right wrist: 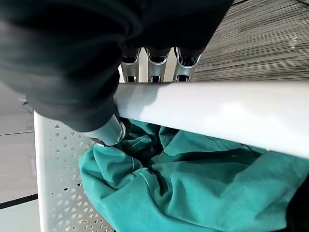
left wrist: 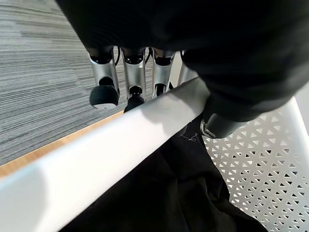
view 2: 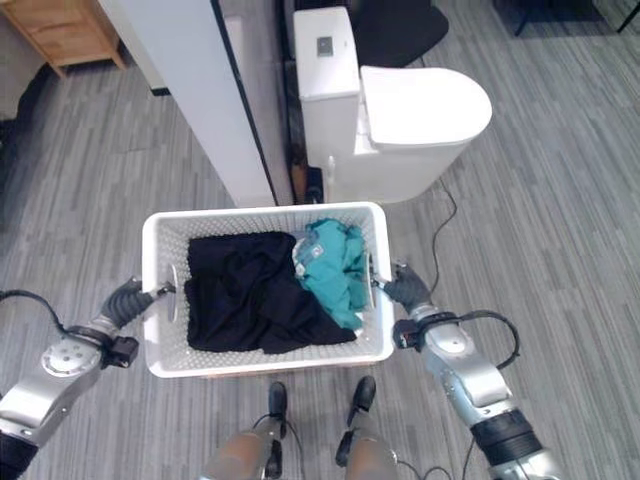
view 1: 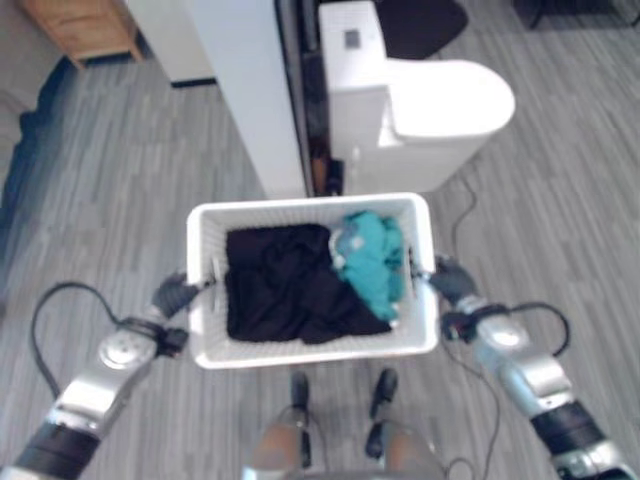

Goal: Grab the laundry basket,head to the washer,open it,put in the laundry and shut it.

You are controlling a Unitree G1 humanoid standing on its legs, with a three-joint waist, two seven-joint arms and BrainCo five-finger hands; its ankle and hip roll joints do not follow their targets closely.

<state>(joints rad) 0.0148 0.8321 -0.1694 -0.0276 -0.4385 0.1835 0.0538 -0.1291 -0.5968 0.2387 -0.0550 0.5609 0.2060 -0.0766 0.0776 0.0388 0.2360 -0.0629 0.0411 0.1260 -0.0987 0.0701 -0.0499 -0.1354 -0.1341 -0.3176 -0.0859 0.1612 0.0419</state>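
A white perforated laundry basket (view 1: 310, 205) hangs in front of me above the grey plank floor, carried between both hands. Black laundry (view 1: 285, 285) fills its left and middle, and a teal garment (view 1: 372, 262) is bunched at its right. My left hand (view 1: 172, 293) grips the left rim (left wrist: 120, 140): its fingers (left wrist: 104, 82) curl under the rim outside and the thumb hooks over inside. My right hand (view 1: 452, 280) holds the right rim (right wrist: 217, 111) the same way, fingers (right wrist: 157, 63) curled beneath it, above the teal garment (right wrist: 183, 188).
A white toilet (view 1: 430, 105) stands just beyond the basket, slightly right. To its left rises a white panel (view 1: 245, 90) with a dark gap beside it. A wooden cabinet (view 1: 80, 25) sits at the far left. Open floor spreads out on both sides.
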